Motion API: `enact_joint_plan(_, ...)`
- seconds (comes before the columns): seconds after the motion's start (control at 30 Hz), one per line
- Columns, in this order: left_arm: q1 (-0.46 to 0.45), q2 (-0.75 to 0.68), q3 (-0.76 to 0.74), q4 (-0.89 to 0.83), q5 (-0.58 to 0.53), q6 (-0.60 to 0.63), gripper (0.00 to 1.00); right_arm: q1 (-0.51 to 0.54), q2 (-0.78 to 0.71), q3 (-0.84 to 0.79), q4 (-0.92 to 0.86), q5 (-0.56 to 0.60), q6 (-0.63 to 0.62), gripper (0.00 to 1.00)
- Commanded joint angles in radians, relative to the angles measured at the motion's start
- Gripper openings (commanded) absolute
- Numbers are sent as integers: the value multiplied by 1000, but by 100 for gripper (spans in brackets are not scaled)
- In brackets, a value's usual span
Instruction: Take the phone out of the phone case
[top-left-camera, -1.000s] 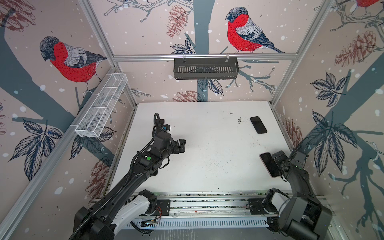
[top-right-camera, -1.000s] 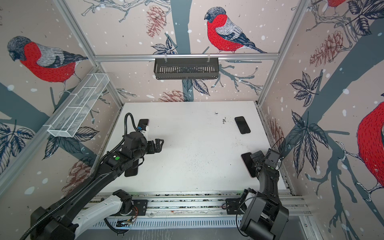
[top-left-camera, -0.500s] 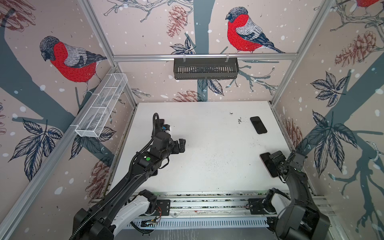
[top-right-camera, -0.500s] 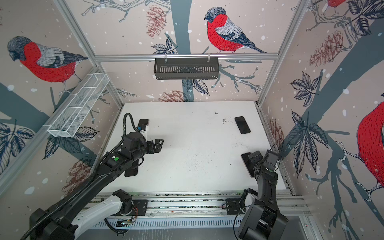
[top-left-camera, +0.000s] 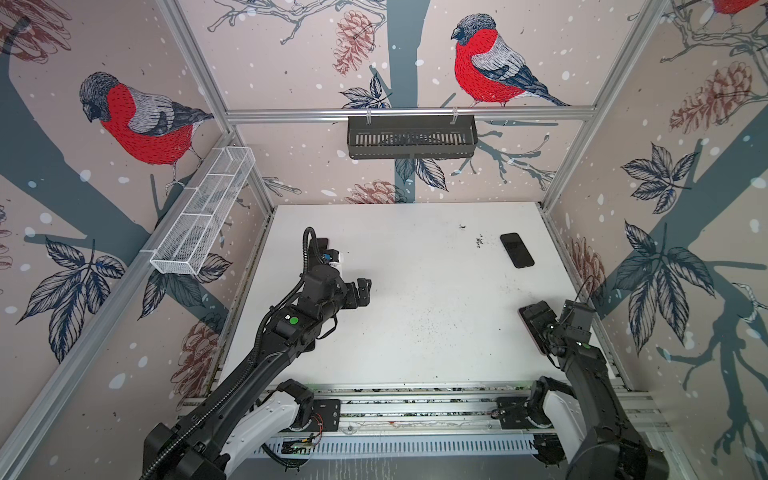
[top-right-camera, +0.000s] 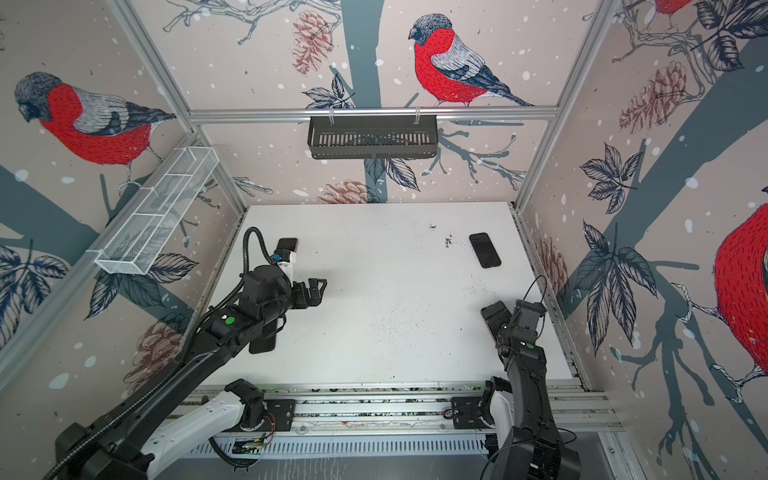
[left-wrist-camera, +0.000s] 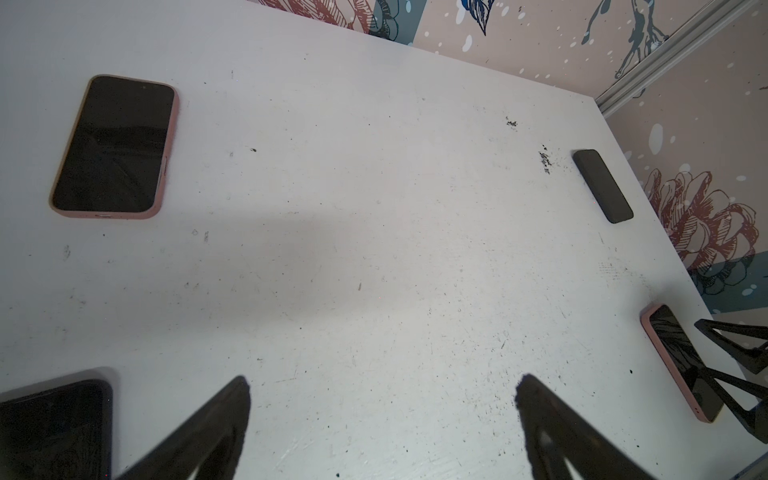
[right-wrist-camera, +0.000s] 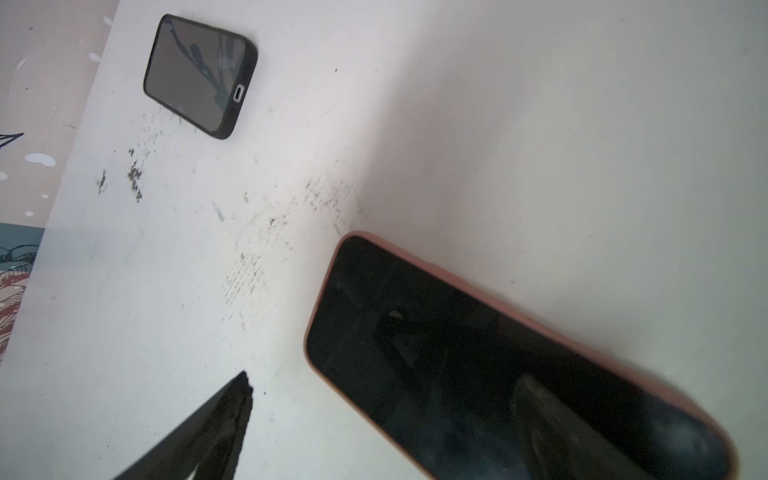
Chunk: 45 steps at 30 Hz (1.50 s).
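We count four cased phones lying flat on the white table (top-left-camera: 415, 332). The near pink-cased phone (right-wrist-camera: 498, 365) sits by the table's right edge toward the front, screen up and fully seated in its case. The right gripper (top-left-camera: 545, 332) hangs over its far end and middle with the fingers spread wide. In the right wrist view one dark fingertip (right-wrist-camera: 216, 424) shows beside the phone, apart from the case, and we cannot tell whether the other finger touches it. The left gripper (top-left-camera: 359, 291) hovers above bare table left of centre, its fingers (left-wrist-camera: 199, 432) likewise spread and holding nothing. The near black-cased phone (top-right-camera: 262, 343) lies beneath the left arm, close to the front left of the table. The far pink-cased phone (left-wrist-camera: 114, 145) lies further back on the left, screen up, and is partly hidden behind the left wrist in both top views. The far black-cased phone (top-left-camera: 516, 249) lies toward the right rear, well apart from both grippers, with a few dark specks (top-left-camera: 478, 241) on the table just beside it.
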<state>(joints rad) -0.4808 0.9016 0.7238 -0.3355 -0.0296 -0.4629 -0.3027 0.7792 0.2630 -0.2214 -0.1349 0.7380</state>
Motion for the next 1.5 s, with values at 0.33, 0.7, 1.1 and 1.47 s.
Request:
enact_joint_plan(0.33,0,-10,-5,9,2,5,99,56,-13,46,-27,217,29,100)
enact_joint_plan(0.7,0,-13,-7,10,6,6,99,-170,162,102,44,121,-50,100)
enact_joint_plan(1.1,0,-11,-6,12,3,6,99,-209,194,59,54,-10,-55,100)
enact_joint_plan(1.47,0,-20,-8,12,4,6,99,-161,114,6,25,-96,-42,100)
